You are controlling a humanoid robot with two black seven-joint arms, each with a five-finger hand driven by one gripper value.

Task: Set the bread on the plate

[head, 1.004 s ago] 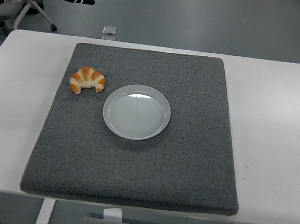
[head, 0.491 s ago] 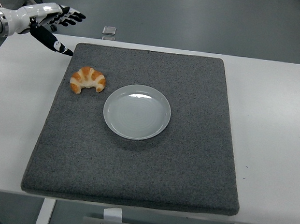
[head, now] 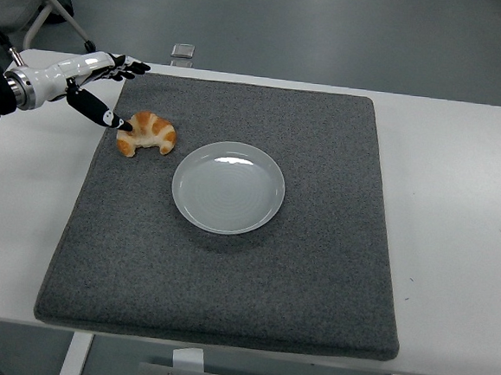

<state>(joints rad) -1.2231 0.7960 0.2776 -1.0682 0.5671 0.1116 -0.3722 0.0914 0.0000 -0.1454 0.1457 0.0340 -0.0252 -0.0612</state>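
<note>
A golden croissant (head: 149, 133) lies on the grey felt mat (head: 313, 279), left of a round pale plate (head: 229, 187) that has nothing on it. My left hand (head: 111, 85) reaches in from the left edge, white with black fingertips. Its fingers are spread, the thumb pointing down to the croissant's left end and the other fingers above and behind it. It holds nothing. The right arm does not show.
The mat covers most of the white table (head: 457, 212). A small clear object (head: 183, 51) sits at the table's far edge, behind the mat. Grey floor lies beyond.
My left hand has come down and to the right from the upper left corner, arriving at the croissant's left side. Croissant and plate have not moved.
</note>
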